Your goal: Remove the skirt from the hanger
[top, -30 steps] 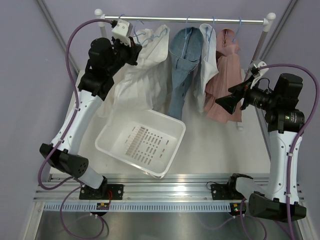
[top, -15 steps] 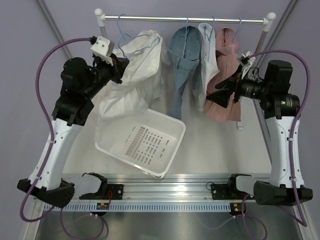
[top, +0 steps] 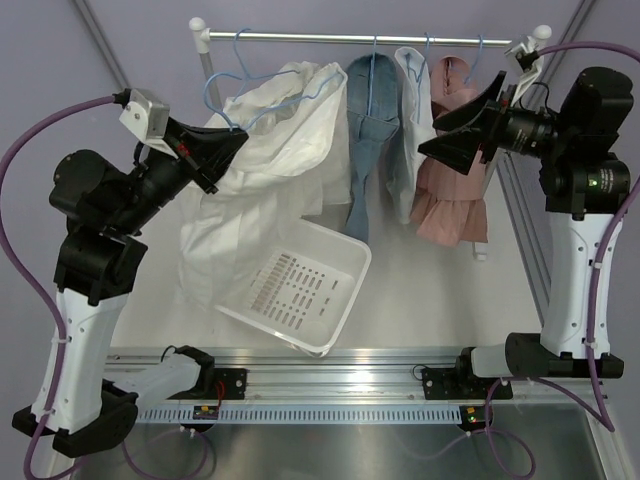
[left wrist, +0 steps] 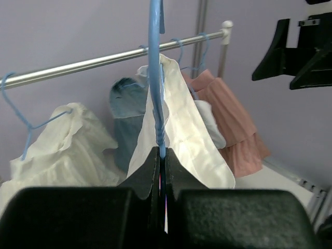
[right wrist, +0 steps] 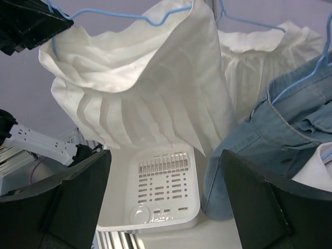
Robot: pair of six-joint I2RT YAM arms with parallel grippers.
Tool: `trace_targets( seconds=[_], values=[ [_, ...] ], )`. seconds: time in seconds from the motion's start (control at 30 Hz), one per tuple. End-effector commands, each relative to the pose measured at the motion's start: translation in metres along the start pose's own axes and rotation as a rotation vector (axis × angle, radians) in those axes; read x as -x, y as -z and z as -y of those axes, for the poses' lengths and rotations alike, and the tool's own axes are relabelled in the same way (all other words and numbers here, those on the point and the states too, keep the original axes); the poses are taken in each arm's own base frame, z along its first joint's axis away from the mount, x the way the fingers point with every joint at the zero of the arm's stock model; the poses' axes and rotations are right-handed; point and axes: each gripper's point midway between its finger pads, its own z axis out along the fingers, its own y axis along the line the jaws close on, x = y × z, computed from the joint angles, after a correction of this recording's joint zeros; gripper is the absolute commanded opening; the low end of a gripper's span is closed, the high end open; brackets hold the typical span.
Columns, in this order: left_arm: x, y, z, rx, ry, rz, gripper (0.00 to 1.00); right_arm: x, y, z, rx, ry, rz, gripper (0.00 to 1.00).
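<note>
My left gripper (top: 226, 146) is shut on the neck of a blue hanger (top: 290, 88), which is off the rail. A white pleated skirt (top: 270, 180) hangs from this hanger above the basket. In the left wrist view the jaws (left wrist: 162, 153) pinch the hanger wire (left wrist: 156, 78), and the skirt (left wrist: 192, 135) drapes behind. My right gripper (top: 430, 138) is open and empty, in the air right of the skirt, in front of the pink garment. In the right wrist view its gripper (right wrist: 166, 161) faces the white skirt (right wrist: 150, 93), its hanger (right wrist: 129, 14) and the left gripper (right wrist: 31, 23).
A metal rail (top: 370, 39) still holds a second white garment (right wrist: 259, 57) on a blue hanger (top: 222, 72), a denim skirt (top: 365, 150), a white garment (top: 415, 110) and a pink skirt (top: 450, 200). A white perforated basket (top: 352, 290) lies tilted on the table under the skirt.
My left arm has pulled back and to the left, carrying the hanger and white skirt off the rail. My right gripper has risen and come level with the hanging garments.
</note>
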Motion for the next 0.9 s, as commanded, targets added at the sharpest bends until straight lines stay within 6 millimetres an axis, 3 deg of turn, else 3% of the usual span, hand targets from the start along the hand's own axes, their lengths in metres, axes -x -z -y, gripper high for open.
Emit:
trace_targets(
  seconds=[0.0,0.13,0.23,0.3,0.37,0.47,0.5,0.6,0.7,0.87],
  values=[
    [0.061,-0.003,0.048,-0.237,0.093,0.191,0.0,0.04,0.007,-0.024,-0.007,0.037,0.083,0.94],
    [0.069,-0.017,0.069,-0.332,0.164,0.218,0.0,0.061,0.021,-0.021,-0.111,-0.013,0.16,0.95],
    [0.054,-0.038,0.082,-0.376,0.201,0.178,0.0,0.077,0.033,-0.024,-0.119,-0.179,0.231,0.94],
    [0.036,-0.058,0.092,-0.397,0.214,0.137,0.0,0.075,0.037,-0.019,-0.165,-0.199,0.248,0.92],
    [0.019,-0.075,0.097,-0.404,0.223,0.109,0.0,0.067,0.042,-0.022,-0.215,-0.197,0.244,0.9],
    [0.005,-0.089,0.108,-0.429,0.26,0.104,0.0,0.038,0.051,0.002,-0.393,-0.275,0.207,0.86],
    [-0.003,-0.097,0.112,-0.438,0.273,0.104,0.0,0.029,0.06,0.022,-0.514,-0.306,0.214,0.85],
    [-0.017,-0.11,0.124,-0.459,0.299,0.085,0.0,-0.01,0.079,0.053,-0.729,-0.384,0.157,0.85],
    [-0.024,-0.117,0.132,-0.469,0.305,0.075,0.0,-0.036,0.091,0.064,-0.834,-0.425,0.129,0.84],
    [-0.038,-0.124,0.132,-0.457,0.312,0.045,0.0,-0.054,0.099,0.069,-0.887,-0.425,0.111,0.77]
  ],
)
